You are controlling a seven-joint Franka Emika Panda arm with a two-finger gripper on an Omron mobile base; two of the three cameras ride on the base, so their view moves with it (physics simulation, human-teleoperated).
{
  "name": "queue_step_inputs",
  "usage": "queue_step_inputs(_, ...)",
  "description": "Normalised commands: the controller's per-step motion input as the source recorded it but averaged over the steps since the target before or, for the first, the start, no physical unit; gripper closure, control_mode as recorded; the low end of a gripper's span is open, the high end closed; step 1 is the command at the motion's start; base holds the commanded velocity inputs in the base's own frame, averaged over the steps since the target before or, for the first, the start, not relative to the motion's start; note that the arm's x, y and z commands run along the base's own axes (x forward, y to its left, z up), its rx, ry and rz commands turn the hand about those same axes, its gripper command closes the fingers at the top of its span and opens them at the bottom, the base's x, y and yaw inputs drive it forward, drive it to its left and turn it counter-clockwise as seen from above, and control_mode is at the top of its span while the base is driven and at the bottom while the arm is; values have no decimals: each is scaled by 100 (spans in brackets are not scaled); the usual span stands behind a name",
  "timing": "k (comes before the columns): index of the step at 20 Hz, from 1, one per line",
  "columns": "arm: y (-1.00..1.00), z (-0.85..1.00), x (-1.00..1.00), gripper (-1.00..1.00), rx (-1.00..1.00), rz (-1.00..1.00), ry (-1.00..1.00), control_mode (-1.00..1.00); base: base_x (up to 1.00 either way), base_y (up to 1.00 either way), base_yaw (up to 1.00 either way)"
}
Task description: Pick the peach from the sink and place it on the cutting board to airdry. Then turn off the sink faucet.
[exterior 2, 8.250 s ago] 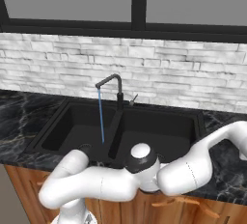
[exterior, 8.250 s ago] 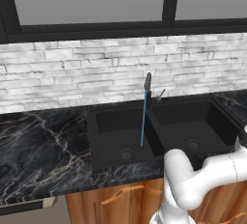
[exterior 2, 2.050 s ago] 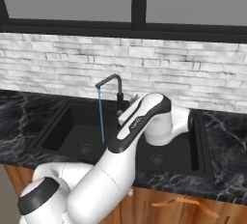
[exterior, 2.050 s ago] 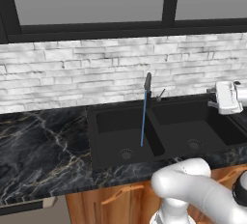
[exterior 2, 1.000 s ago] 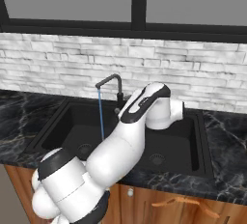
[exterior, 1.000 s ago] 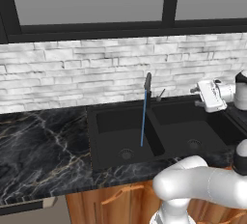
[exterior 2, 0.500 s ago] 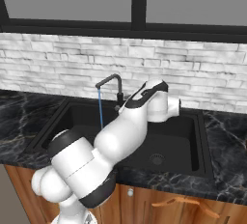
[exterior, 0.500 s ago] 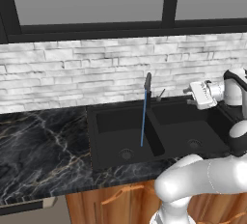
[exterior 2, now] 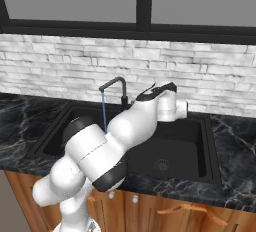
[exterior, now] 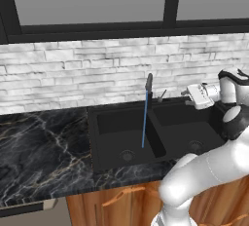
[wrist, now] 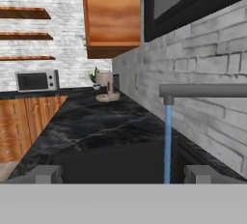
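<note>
The black double-basin sink (exterior: 116,135) lies in the dark marble counter, with a round drain in each basin. The peach is out of view, and so is the cutting board. The sink faucet (exterior: 149,84) stands behind the divider, and a thin blue water stream (exterior: 144,122) runs into the left basin. My gripper (exterior: 187,93) hovers above the back of the right basin, right of the faucet's thin lever (exterior: 161,95), pointing left toward it. In the hand view my gripper (wrist: 123,175) is open and holds nothing, with the spout (wrist: 202,91) and stream (wrist: 167,141) ahead.
A white brick wall (exterior: 73,79) and a dark window frame rise behind the counter. My own arm (exterior 2: 125,131) crosses over the sink (exterior 2: 200,126) in the right base view. Far along the counter stand a microwave (wrist: 36,79) and a small appliance (wrist: 107,87).
My hand has moved left from the sink's right end toward the faucet lever. The jaws stayed open, and the water keeps running.
</note>
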Motion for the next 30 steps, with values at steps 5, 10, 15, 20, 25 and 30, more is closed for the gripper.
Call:
queue_step_inputs(5,-18,-20,32,-100,2,6,0,-100,0,0,0)
queue_step_inputs(10,-1,-21,48,-100,6,7,0,-100,0,0,0)
queue_step_inputs(15,-10,-16,43,-100,5,2,0,-100,0,0,0)
queue_step_inputs(20,-18,-12,36,-100,0,0,0,-100,0,0,0)
queue_step_inputs(25,3,0,34,-100,0,0,0,-100,0,0,0)
queue_step_inputs(30,4,-3,25,-100,-3,0,1,-100,0,0,0)
